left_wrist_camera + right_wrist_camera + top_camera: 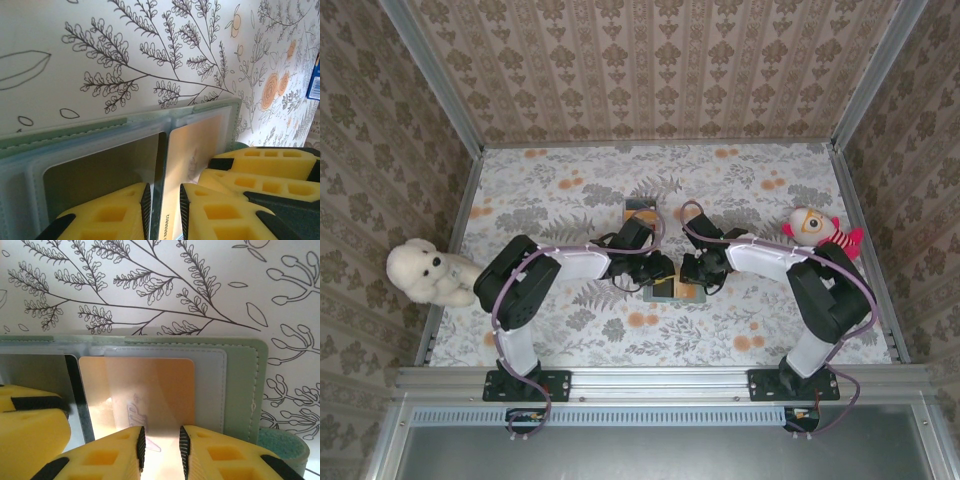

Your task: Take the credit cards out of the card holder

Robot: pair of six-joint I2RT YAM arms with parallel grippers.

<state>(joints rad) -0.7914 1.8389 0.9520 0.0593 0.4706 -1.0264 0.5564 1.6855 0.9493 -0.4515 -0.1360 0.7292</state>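
- Left gripper (164,200) part open around a dark credit card (161,165), upright between its pads (146,205) (card holder (65,134) beyond).
- Right gripper (160,445) narrow over orange card (150,385); grip unclear.

The pincer (160,452), jaws slightly apart, faces an orange card (150,390) just ahead. The card sits in a green holder (242,385).

Staged robot test booth: wallpapered panels (660,60), aluminium frame (660,380), floral tabletop (570,190).

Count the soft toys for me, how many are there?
2. A white bear sits at the table's left edge, and a red-and-white doll lies near its right edge. Part of the table is covered, so another could be hidden.
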